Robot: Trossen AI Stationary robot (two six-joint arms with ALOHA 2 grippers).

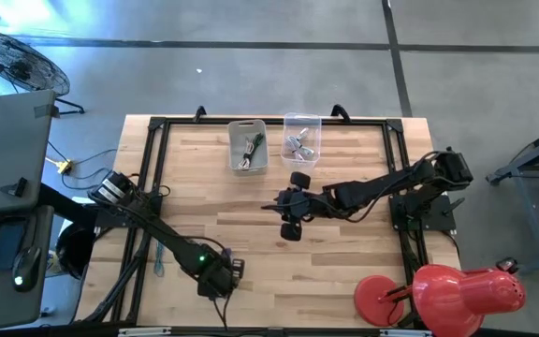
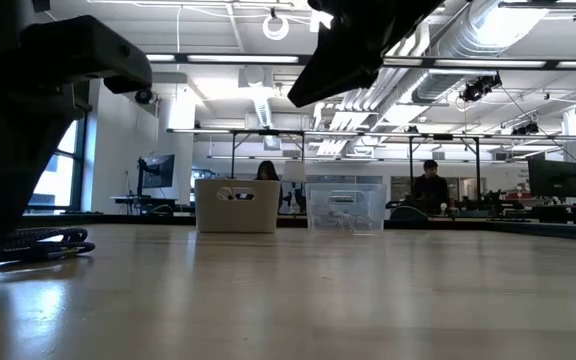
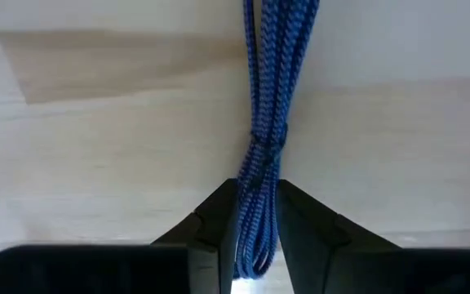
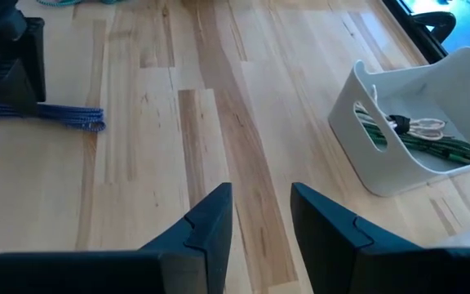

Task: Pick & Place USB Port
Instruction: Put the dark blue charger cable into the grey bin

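So your table [image 1: 344,271] is mostly bare wood, with two bins parked at the far edge: a white bin [image 1: 248,146] with green and pale cables already in it, and a clear bin [image 1: 301,139] right beside it holding what look like small metal parts. I'd guess they sit back there so the middle stays free for the arms. Your right tool [image 1: 291,213] hangs over the middle of the table with its fingers spread and nothing between them, so it looks like it's just waiting. Your left tool [image 3: 257,245] is down at the near left part of the table, and its fingers are pinched in on the blue braided cable [image 3: 269,98], touching it on both sides near the looped end. That cable is a folded bundle lying flat on the wood, and its long axis runs straight out ahead of the left tool, so the jaws close across its width, which looks like the sensible grip. I can't see any plug end.
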